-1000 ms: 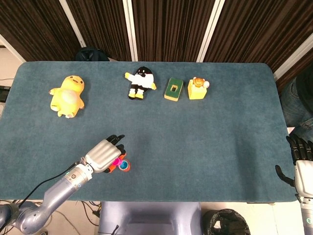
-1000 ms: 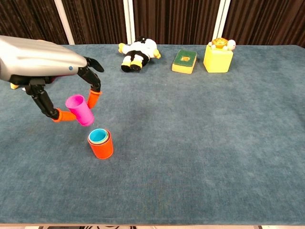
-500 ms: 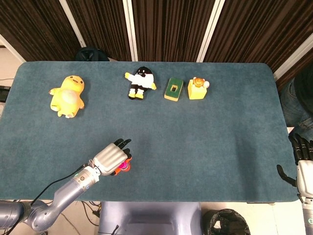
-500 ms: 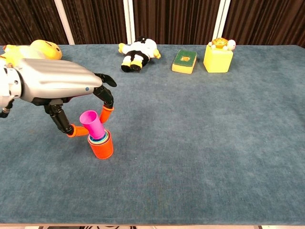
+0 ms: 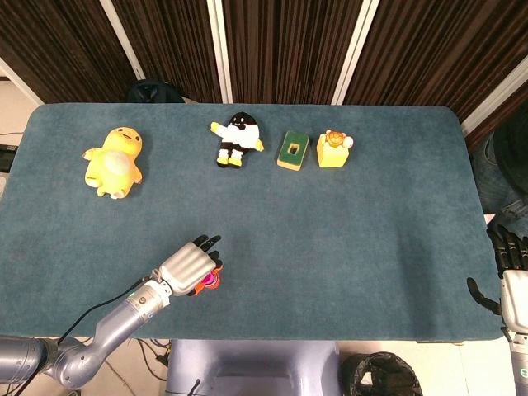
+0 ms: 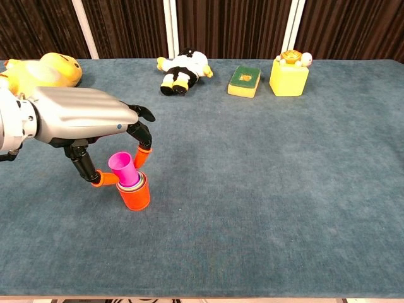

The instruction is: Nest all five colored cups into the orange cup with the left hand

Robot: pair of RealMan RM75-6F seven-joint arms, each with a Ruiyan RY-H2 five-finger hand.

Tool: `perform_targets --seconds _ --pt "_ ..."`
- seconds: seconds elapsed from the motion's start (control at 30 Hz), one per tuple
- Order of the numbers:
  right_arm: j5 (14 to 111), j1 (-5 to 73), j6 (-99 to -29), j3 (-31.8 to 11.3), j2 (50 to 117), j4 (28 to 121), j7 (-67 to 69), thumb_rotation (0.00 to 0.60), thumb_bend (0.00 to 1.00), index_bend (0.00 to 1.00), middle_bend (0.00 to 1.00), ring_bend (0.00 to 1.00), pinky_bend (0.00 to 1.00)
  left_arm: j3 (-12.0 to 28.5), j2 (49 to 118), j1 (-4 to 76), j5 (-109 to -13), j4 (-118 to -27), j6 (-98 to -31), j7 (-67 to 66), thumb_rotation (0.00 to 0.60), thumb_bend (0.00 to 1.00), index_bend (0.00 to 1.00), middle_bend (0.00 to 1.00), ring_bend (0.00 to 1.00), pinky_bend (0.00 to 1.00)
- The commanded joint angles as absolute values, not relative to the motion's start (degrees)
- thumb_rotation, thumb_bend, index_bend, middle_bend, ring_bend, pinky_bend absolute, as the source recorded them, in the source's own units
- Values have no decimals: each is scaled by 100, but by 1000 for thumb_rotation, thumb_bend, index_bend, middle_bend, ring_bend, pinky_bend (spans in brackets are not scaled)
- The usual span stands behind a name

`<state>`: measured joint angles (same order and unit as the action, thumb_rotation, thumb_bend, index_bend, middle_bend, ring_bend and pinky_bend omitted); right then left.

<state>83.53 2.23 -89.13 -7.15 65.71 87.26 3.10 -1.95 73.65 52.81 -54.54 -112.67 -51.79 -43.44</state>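
The orange cup (image 6: 134,197) stands upright near the table's front left, with other cups nested inside it. A magenta cup (image 6: 122,168) sits tilted in its mouth, pinched between the orange-tipped fingers of my left hand (image 6: 82,120), which hovers just above and left of the stack. In the head view the left hand (image 5: 186,264) covers little of the stack; the magenta cup (image 5: 211,280) and the orange cup's rim show. My right hand (image 5: 510,262) hangs at the far right table edge, fingers apart and holding nothing.
Along the far side lie a yellow duck plush (image 5: 115,162), a black and white penguin plush (image 5: 237,139), a green and yellow sponge (image 5: 292,150) and a yellow toy block (image 5: 333,148). The blue table cloth (image 5: 346,247) stretches to the right of the cups.
My left hand carried the magenta cup right and down from beside the stack into the mouth of the orange cup, where it now sits lower.
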Motion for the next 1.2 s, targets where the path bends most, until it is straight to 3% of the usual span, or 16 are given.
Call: perform_targets --seconds 0.03,0.27,0.43,0.7,1.0,1.2 --pt "8356 226 -8910 -714 6571 8726 309 600 373 72 46 71 36 -189 7316 5303 -5439 -11306 -5188 -4333 600 243 247 260 5 132" --pt "8382 234 -8901 -702 6578 8722 309 600 374 72 46 72 36 -90 7138 5094 -5829 -11372 -5787 -4224 600 238 167 198 0 124" --pt "8391 237 -8891 -690 6580 8729 279 600 373 72 46 71 36 -250 7183 4368 -6594 -11299 -7139 -4192 600 199 117 129 0 117" --pt "8394 252 -8855 -675 6592 8742 214 600 373 72 46 72 36 -603 7410 2805 -7534 -10826 -9287 -3333 600 197 113 116 0 115" --pt "8562 298 -8816 -593 6608 8729 168 600 374 72 46 71 36 -632 7500 1883 -7487 -9978 -10063 -2340 600 197 111 91 0 78" --pt "8564 301 -8814 -585 6623 8736 120 600 374 72 46 72 36 -590 7515 1530 -7305 -9720 -10055 -1579 600 197 110 89 0 76"
